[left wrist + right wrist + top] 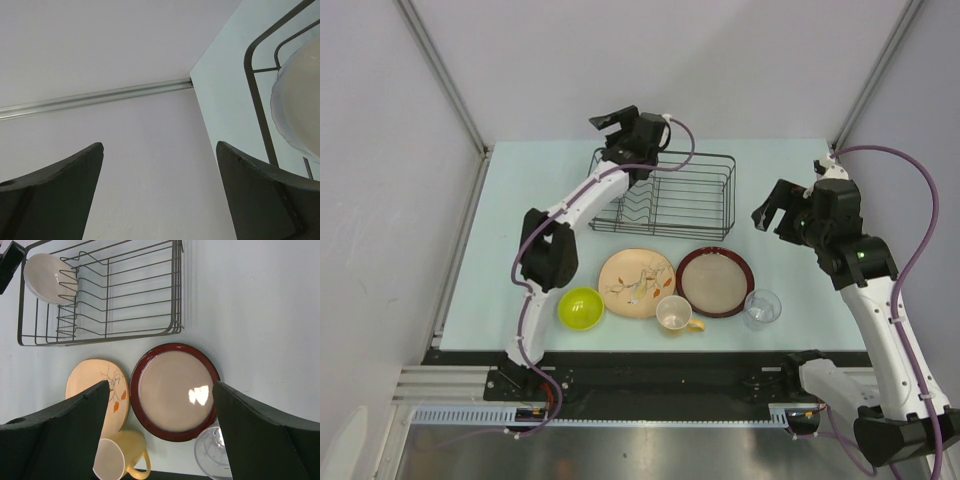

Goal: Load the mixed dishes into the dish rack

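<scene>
Hovering released and empty, left tool [610,122] beside the white bowl [42,271] at the left end of the dish rack [700,156], right tool [772,213] off its right side, risking knocking that bowl when moving.

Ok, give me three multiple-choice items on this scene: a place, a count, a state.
1. Where is the white bowl?
A) inside the dish rack, at one end
B) upside down outside the rack
C) lifted in the air

2. How many dishes sit on the table outside the rack?
A) three
B) five
C) six

3. The right end effector is:
A) shut on something
B) open and empty
C) shut and empty

Answers:
1 A, the right wrist view shows it among the wires.
2 B: leaf plate, red-rimmed plate, lime-green bowl, cup, glass.
3 B, its jaws stand wide apart, nothing between.
</scene>
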Controlling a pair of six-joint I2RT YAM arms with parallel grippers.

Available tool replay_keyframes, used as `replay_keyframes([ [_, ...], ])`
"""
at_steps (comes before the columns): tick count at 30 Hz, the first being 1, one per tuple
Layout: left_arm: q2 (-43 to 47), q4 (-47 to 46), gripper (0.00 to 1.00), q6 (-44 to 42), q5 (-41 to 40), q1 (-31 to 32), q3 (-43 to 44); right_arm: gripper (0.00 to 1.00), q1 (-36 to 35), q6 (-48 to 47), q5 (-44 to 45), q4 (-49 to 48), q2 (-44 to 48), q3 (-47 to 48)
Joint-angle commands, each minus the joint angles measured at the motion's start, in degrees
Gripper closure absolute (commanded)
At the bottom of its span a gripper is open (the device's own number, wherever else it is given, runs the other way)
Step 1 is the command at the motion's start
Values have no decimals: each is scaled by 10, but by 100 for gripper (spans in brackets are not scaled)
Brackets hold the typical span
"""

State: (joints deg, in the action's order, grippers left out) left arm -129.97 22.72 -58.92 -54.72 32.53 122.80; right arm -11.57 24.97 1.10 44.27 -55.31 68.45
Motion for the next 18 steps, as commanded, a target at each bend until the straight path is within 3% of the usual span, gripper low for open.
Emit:
replay_keyframes([
  [1, 31, 71, 0, 79, 20, -8, -10, 11, -3, -2, -5, -6, 16, 4],
  [5, 61, 192, 0, 173, 69, -17, 65, 11, -4, -6, -1, 2, 16, 4],
  [8, 150, 338, 0, 286, 173, -20, 79, 11, -4, -8, 0, 2, 13, 4],
  [11, 270, 405, 0, 303, 321, -25, -55, 11, -5, -12, 6, 7, 7, 4],
  [12, 355, 401, 0, 295, 347, -26, -157, 10, -5, -13, 7, 10, 6, 4],
  [13, 402, 419, 0, 287, 406, -27, -203, 10, -5, -14, 8, 11, 4, 4],
  [15, 515, 439, 0, 282, 468, -33, -324, 11, -6, -17, 7, 12, -1, 4],
  [18, 609, 468, 0, 289, 543, -41, -477, 11, -6, -18, 5, 11, -5, 3],
])
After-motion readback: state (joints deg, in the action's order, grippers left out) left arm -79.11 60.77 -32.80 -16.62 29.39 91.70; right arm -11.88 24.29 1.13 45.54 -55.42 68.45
